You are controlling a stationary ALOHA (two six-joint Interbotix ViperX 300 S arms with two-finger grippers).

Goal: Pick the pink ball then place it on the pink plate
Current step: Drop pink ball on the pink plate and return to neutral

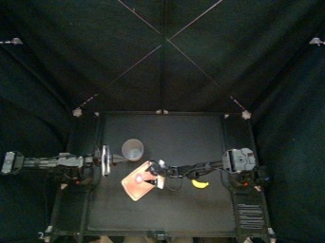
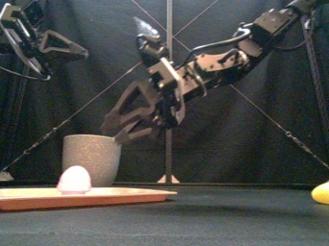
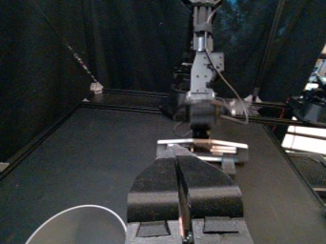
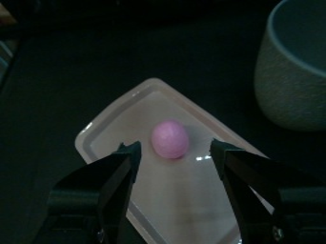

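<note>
Pink ball (image 4: pixel 170 139) is lying on the pink plate (image 4: pixel 114 119); right end effector (image 4: pixel 173 150) is hovering above it, jaws wide apart. Left end effector (image 3: pixel 184 172) is resting at the table's left, jaws together.

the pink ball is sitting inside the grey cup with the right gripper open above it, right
Not quite. The pink ball lies on the pink tray, not inside the grey cup, as the right wrist view shows. The right gripper is indeed open above it.
</note>
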